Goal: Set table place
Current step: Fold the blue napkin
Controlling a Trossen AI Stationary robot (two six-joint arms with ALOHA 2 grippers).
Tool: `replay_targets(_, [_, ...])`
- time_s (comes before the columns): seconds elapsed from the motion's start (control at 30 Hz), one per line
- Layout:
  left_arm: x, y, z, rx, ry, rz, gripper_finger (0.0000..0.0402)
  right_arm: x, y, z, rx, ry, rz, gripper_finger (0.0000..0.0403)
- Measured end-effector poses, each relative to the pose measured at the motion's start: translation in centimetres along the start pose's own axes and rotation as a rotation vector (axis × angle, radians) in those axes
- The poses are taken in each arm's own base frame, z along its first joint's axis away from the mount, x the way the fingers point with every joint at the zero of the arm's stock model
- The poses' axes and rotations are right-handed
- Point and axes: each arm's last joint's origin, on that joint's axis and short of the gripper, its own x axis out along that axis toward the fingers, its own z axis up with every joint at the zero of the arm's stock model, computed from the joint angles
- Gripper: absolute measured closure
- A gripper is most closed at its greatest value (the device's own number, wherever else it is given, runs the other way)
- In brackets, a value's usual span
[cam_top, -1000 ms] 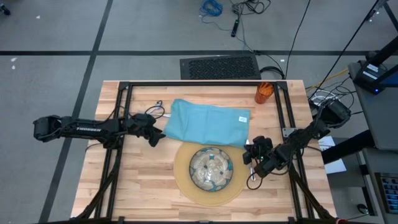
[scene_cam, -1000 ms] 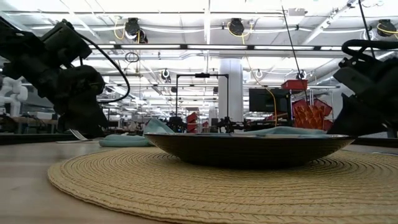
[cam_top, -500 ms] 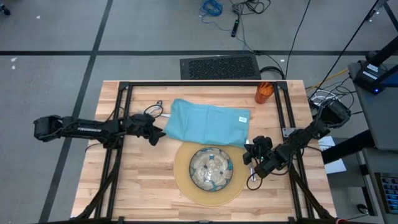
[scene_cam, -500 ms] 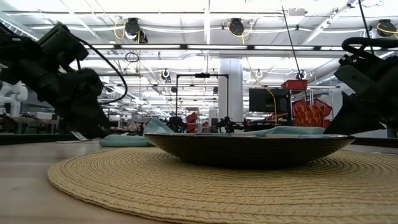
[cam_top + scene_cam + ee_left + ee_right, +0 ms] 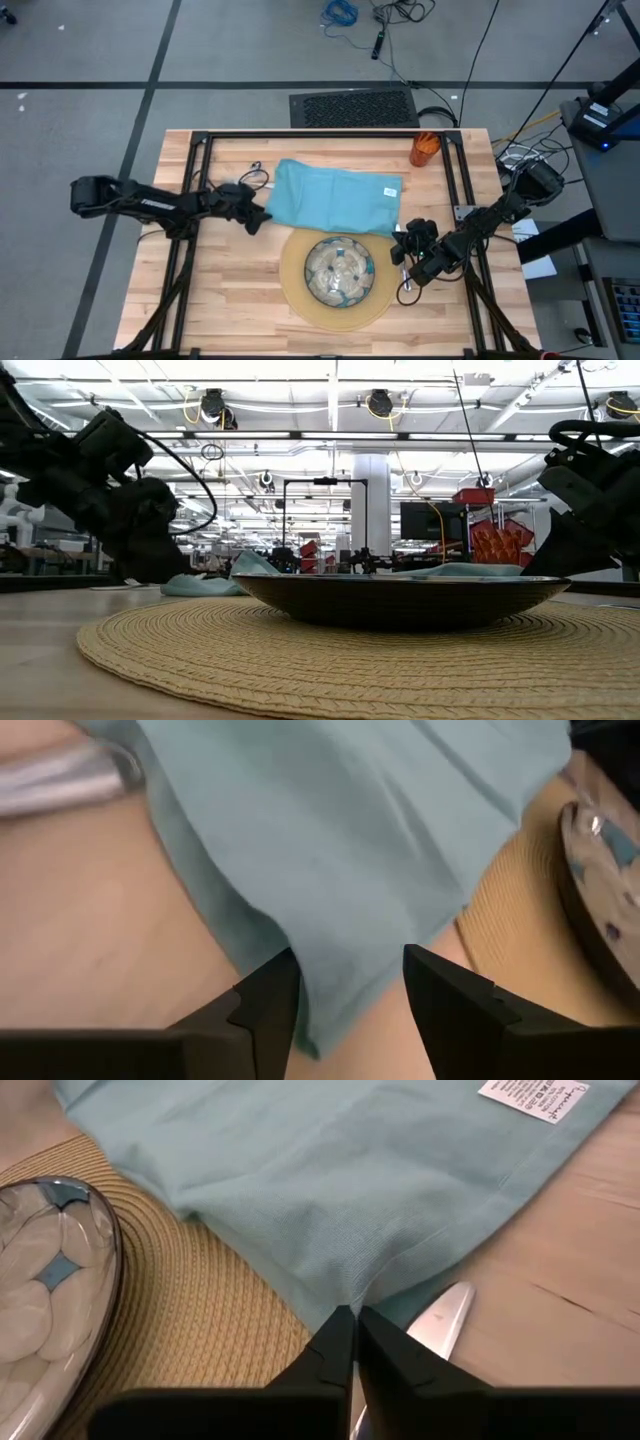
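Note:
A teal napkin (image 5: 335, 197) lies spread on the table (image 5: 230, 300), its near edge over the far rim of the round tan mat (image 5: 295, 292). A patterned glass bowl (image 5: 340, 272) sits on the mat. My left gripper (image 5: 350, 1005) is open at the napkin's near-left corner (image 5: 335, 985), one finger on each side of it; I cannot tell if they touch the cloth. My right gripper (image 5: 353, 1342) is shut on the napkin's near edge by the right corner. A silver knife tip (image 5: 440, 1320) pokes out beside it. An orange cup (image 5: 424, 148) stands far right. My right gripper pinches the napkin's hemmed near edge (image 5: 368, 1285), close to the near-right corner, between its two fingertips. The fingers slant down from the table's near-right side. The cloth puckers toward the tips, and the rest of the napkin lies flat on the table and mat.
A silver utensil (image 5: 65, 780) lies on the wood by the napkin's left side. Black frame rails (image 5: 300, 136) run along the table's far edge and down both sides. Bare wood stretches left of the mat and along the near edge.
My left gripper has moved down and toward the table's right, closing in on the napkin's near-left corner. The napkin, bowl and mat stay where they were.

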Motion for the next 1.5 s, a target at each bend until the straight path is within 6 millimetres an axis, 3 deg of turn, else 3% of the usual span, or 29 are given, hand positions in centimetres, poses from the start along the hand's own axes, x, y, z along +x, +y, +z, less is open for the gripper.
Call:
replay_targets(0.17, [0.4, 0.2, -0.5, 0.002, 0.056, -0.008, 0.0265, 0.0, 0.0, 0.0, -0.002, 0.002, -0.001, 0.0403])
replay_targets(0.33, [0.5, 0.0, -0.8, 0.061, 0.081, -0.017, 0.0372, 0.0, -0.2, -0.1, -0.020, 0.034, -0.017, 0.0403])
replay_targets(0.43, [0.5, 0.0, -0.8, 0.072, 0.077, -0.012, 0.0395, -0.2, -0.5, -0.3, -0.036, 0.058, -0.031, 0.0403])
replay_targets(0.8, [0.4, -0.6, -1.0, 0.115, 0.075, -0.040, 0.0401, -1.4, -1.1, -1.2, -0.028, 0.087, -0.028, 0.0403])
replay_targets(1.03, [-0.2, -2.1, -0.5, 0.129, -0.002, -0.129, 0.0401, -1.9, -0.2, -0.6, -0.078, 0.098, 0.066, 0.0403])
replay_targets(1.27, [-0.5, -2.2, -1.3, 0.127, 0.034, -0.077, 0.0401, -2.3, -0.4, -0.3, -0.072, 0.136, 0.071, 0.0402])
replay_targets(1.5, [-0.5, -2.1, -1.7, 0.134, 0.058, -0.043, 0.0401, -2.6, -0.5, 0.1, -0.070, 0.135, 0.074, 0.0368])
